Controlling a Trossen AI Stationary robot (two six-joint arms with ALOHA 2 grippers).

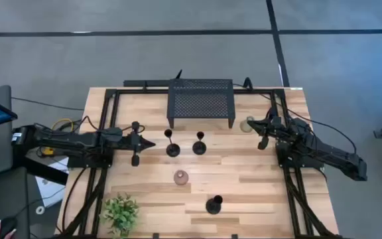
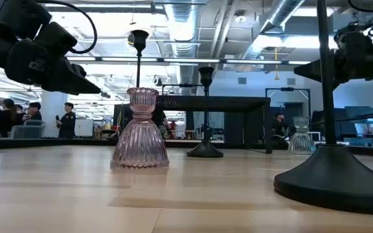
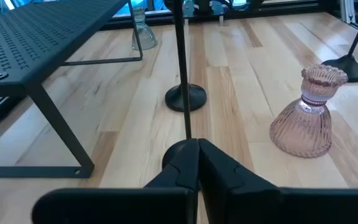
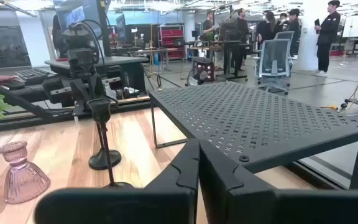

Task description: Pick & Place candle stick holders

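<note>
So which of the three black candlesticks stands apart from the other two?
The black candlestick near the table's front edge, right of the plant. The other two stand side by side just in front of the mesh shelf.

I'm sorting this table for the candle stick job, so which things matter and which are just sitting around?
For the job:
- three black candle stick holders

Lying about:
- pink glass holder
- clear glass holder
- green plant
- black mesh stand
</note>
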